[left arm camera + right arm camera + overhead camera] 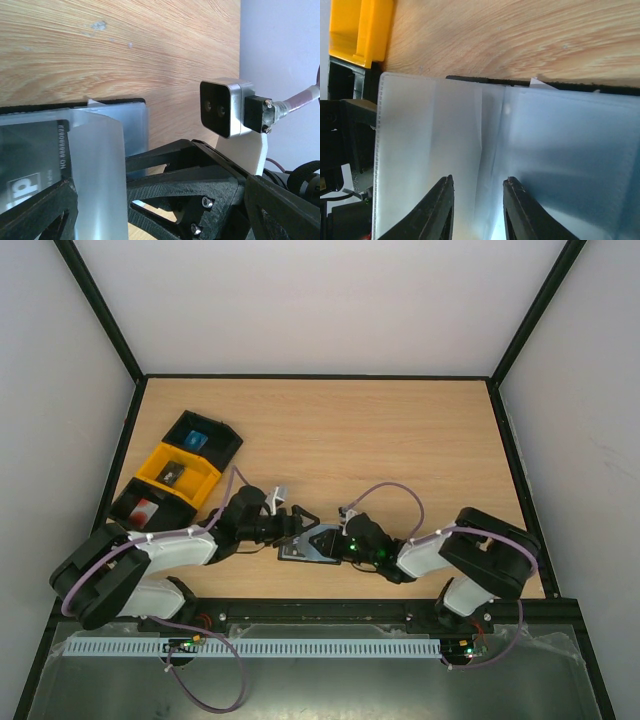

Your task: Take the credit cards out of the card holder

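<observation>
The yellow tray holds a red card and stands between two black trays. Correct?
No: the top external view shows a dark grey card in the yellow tray. It does stand between the far black tray and the near black tray.

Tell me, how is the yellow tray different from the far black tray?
The yellow tray is bright; the far black tray is dark. The yellow tray holds a dark card; the far black tray holds a blue card. The yellow tray sits mid-row; the far black tray ends the row. Both are open, with one card each.
</observation>
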Robot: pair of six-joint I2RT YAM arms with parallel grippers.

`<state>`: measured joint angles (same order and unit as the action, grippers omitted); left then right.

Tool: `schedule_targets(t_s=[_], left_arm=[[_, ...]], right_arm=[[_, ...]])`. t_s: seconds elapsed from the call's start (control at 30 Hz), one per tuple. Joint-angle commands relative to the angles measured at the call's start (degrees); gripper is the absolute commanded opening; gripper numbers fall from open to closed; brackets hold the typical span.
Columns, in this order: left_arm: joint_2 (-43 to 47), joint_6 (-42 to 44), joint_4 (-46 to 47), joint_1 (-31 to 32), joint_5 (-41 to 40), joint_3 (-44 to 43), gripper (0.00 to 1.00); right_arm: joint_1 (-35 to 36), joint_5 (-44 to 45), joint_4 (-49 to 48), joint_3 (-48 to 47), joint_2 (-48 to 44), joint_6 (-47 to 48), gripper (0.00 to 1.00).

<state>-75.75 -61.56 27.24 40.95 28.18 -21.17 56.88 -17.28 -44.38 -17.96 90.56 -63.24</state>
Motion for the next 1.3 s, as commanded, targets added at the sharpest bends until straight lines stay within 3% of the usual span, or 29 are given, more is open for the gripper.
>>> schedule_targets(t_s=[0.0, 0.37, 0.6, 0.77, 0.93, 1.27], left_arm=[[-1.05, -0.84, 1.91, 1.78, -1.02, -2.40, 0.91], [-5.74, -1.48, 4.08, 5.37, -1.50, -6.14, 0.90], [-1.85, 2.70, -4.71, 4.38, -6.61, -5.78, 0.80], [1.64, 3.65, -8.27, 1.54, -8.92, -3.47, 0.60], [3.09, 6.12, -11.39, -2.15, -9.23, -1.69, 0.48], [1.39, 9.53, -11.78, -5.44, -8.21, 0.95, 0.36]], right_arm=[[0.37, 4.92, 6.06, 1.82, -5.70, 0.97, 0.29], [0.35, 15.39, 21.87, 6.55, -28.46, 1.81, 0.35], [0.42, 16.10, 24.71, 6.88, -36.04, 1.31, 0.35], [0.41, 14.94, 23.36, 5.78, -34.97, 1.19, 0.33], [0.42, 12.71, 20.12, 4.26, -30.57, 0.95, 0.29], [1.29, 7.89, 14.80, -1.21, -17.54, 1.37, 0.26]])
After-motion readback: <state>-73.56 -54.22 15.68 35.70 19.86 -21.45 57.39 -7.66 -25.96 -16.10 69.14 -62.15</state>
